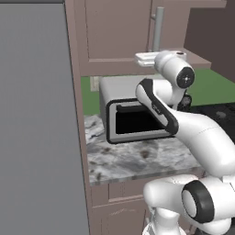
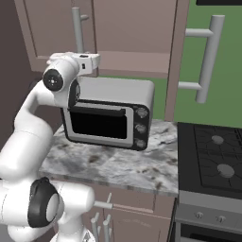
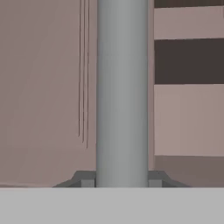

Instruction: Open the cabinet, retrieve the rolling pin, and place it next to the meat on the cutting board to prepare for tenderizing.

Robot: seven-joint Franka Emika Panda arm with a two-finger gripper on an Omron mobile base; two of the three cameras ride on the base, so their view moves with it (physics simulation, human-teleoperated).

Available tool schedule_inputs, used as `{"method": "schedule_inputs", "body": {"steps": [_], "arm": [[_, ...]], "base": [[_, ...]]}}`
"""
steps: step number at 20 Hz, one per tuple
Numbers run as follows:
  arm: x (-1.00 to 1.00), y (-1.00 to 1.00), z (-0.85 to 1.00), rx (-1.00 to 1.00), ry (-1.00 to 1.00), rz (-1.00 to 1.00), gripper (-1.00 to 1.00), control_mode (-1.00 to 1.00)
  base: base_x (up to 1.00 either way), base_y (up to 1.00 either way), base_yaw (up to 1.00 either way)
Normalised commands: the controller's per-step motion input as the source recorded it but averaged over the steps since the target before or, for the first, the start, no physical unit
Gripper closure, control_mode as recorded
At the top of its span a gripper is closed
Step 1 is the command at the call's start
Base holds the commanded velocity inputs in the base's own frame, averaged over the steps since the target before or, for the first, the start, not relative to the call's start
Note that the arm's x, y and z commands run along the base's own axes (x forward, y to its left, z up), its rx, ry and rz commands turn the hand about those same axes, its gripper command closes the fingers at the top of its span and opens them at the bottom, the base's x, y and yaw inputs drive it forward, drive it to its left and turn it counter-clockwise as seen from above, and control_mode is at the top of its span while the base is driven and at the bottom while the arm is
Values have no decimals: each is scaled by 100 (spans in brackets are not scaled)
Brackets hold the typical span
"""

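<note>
- the gripper (image 3: 122,179) is seen clamped shut on the grey bar handle (image 3: 122,87) of the cabinet (image 3: 43,87), straight ahead.
- door judged barely opened; rolling pin presumably inside.
- risk noted: a straight pull could slip off the handle; toaster oven (image 2: 108,118) below the gripper could be struck.

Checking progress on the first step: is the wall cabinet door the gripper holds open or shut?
Partly open: past the handle held by the gripper, the cabinet door's edge reveals dark gaps and shelves.

We see the cabinet (image 1: 117,32) cut off by the top edge of both base views, its handle (image 3: 122,92) running off the top of the hand view. The arm hides part of the toaster oven (image 2: 111,116), and the stove (image 2: 212,156) is cropped at the right edge.
</note>
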Motion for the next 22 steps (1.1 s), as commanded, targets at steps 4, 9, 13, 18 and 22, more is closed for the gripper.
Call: {"method": "schedule_inputs", "body": {"steps": [4,9,13,18,22], "arm": [[-43,78,0,-6,0,-4,100,-100],[-46,76,0,-6,0,-4,100,-100],[-49,70,0,-2,0,-1,100,-100],[-45,71,0,-2,0,0,100,-100],[-63,48,-1,0,0,0,100,-100]], "base": [[0,0,0],[0,0,0],[0,0,0],[0,0,0],[0,0,0]]}}
